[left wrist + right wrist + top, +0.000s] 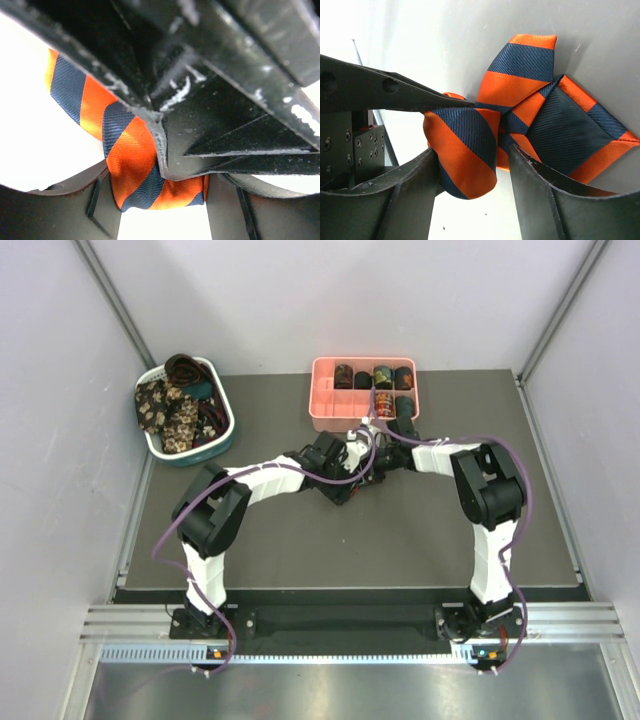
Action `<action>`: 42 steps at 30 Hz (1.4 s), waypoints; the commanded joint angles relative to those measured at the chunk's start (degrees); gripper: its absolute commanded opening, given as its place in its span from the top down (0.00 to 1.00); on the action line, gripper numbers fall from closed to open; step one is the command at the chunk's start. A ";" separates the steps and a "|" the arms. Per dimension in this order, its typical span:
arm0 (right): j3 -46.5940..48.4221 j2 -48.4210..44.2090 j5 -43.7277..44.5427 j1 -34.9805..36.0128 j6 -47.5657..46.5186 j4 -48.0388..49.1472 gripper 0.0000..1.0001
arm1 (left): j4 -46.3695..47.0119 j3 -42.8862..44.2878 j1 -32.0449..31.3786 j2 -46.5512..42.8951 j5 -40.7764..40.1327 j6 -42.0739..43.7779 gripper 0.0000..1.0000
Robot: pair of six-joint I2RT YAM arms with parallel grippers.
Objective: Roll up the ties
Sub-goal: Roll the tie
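Ties (383, 374) already rolled into small coils fill several compartments of a pink tray (328, 420) just beyond both sets of fingers, which meet over the middle of the table (400, 540). Between them is a striped tie (465, 150), orange and navy, only partly wound: a loose loop with a folded tail spreading out past one of the right fingers (380, 200). Those right fingers stand part-open around the loop, and I cannot tell whether they pinch it or merely cradle it. The left fingers (60, 215) are part-open around the fabric, which fills their gap. Well off to the outer side of the left fingers, a basket (229, 418) holds a heap of loose ties (165, 412), floral and dark. The job looks roughly midway: this coil needs finishing, and the heap is not yet rolled.
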 commanded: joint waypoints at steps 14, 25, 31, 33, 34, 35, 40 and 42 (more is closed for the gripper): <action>0.84 5.07 4.46 2.87 -5.12 -3.75 0.76 | -7.83 0.39 -0.22 4.58 -3.94 -1.66 0.27; 1.02 5.96 2.26 3.05 -4.94 -3.93 0.79 | -6.59 2.50 0.31 6.33 -0.24 -1.56 0.34; -0.29 4.72 1.03 1.91 -2.40 -1.12 0.60 | -5.02 -2.50 0.31 4.84 -1.13 -3.76 0.38; -0.65 4.63 -0.99 0.77 -1.00 1.25 0.59 | -4.13 -3.91 0.31 4.22 -0.78 -4.11 0.39; -0.65 4.90 -1.96 0.42 0.49 2.04 0.59 | -4.04 -4.00 0.31 4.48 -0.60 -4.11 0.39; -0.91 4.81 -3.53 -0.11 1.20 3.53 0.58 | -4.04 -4.18 0.31 4.66 -0.51 -4.03 0.39; -1.44 4.11 -5.04 -0.99 3.92 4.86 0.49 | -4.22 -4.00 0.22 5.54 -0.33 -4.03 0.40; -2.23 3.50 -5.48 -2.04 6.12 8.02 0.47 | -4.92 -3.74 0.31 5.72 -0.42 -3.85 0.39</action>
